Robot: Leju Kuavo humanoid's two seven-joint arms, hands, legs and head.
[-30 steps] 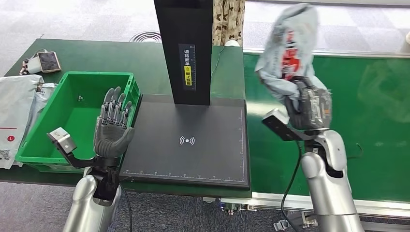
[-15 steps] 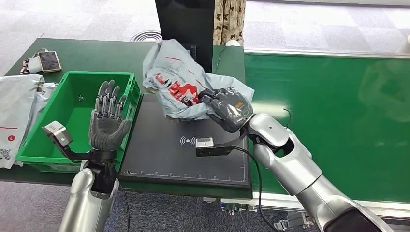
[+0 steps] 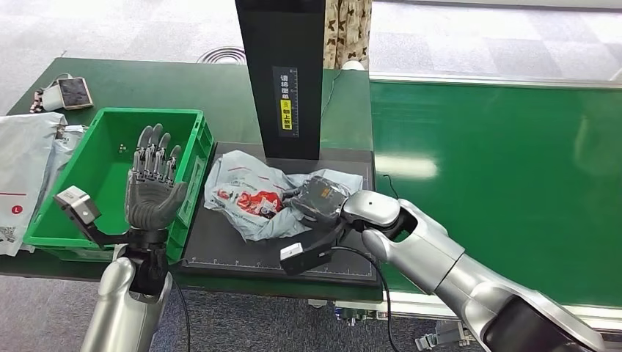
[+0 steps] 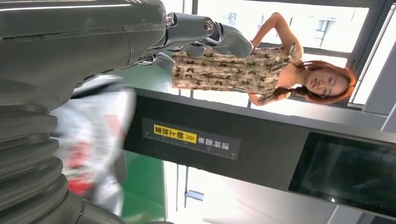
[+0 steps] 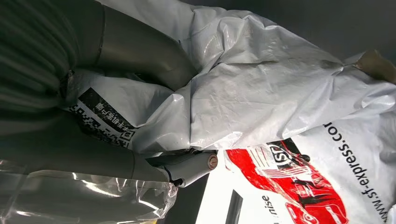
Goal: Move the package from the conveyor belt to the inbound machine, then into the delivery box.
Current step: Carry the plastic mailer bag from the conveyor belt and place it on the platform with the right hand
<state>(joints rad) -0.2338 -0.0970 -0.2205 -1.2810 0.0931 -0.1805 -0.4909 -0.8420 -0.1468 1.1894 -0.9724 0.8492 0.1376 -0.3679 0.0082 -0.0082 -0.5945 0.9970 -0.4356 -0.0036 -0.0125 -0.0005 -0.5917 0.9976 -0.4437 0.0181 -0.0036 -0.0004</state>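
Note:
The package point(image 3: 253, 194), a crumpled grey courier bag with red and black print, lies on the black pad of the inbound machine point(image 3: 227, 246). My right hand point(image 3: 317, 199) grips its right end; close up, the thumb and fingers press into the folds of the bag point(image 5: 261, 112). My left hand point(image 3: 152, 191) is raised, palm up and fingers spread, holding nothing, over the right side of the green delivery box point(image 3: 103, 165). The left wrist view shows that hand point(image 4: 60, 70) with the blurred package point(image 4: 100, 140) beyond it.
The machine's black column point(image 3: 282, 73) rises behind the pad. The green conveyor belt point(image 3: 499, 161) runs on the right. White bags point(image 3: 22, 161) and a small device point(image 3: 73, 93) lie left of the box. A person point(image 4: 261, 70) stands behind the machine.
My right arm has swung the package from high over the belt leftward and down onto the machine's pad. My left hand has drifted slightly left, staying raised and spread.

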